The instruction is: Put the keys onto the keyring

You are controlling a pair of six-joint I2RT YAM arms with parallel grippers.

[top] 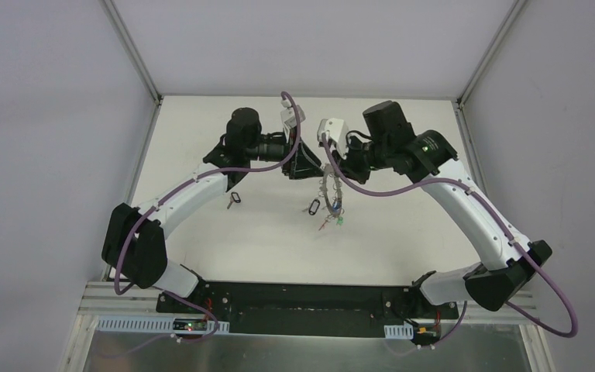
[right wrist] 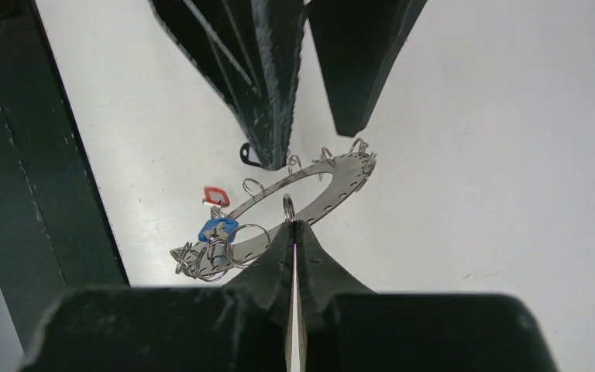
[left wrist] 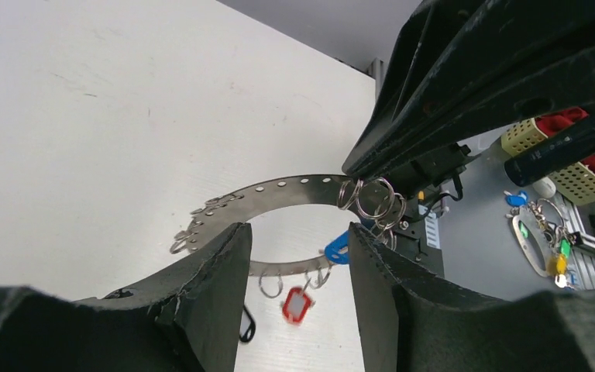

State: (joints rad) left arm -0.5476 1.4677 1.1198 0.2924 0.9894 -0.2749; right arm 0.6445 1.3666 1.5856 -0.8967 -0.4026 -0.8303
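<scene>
Above the table's middle, the right gripper point(right wrist: 293, 230) is pinching the rim of the keyring point(right wrist: 346, 177), a flat perforated hoop carrying small rings and red and blue tags. The left gripper point(left wrist: 296, 236) is hovering with fingers spread, holding nothing, the hoop crossing their gap. Farther left, a black-tagged key point(top: 233, 199) is lying on the table point(top: 403, 232).

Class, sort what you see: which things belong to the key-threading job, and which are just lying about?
Job in hand:
keyring
red tag
blue tag
loose black-tagged key

Lying about:
yellow basket
dark tube
bunch of coloured tags
</scene>
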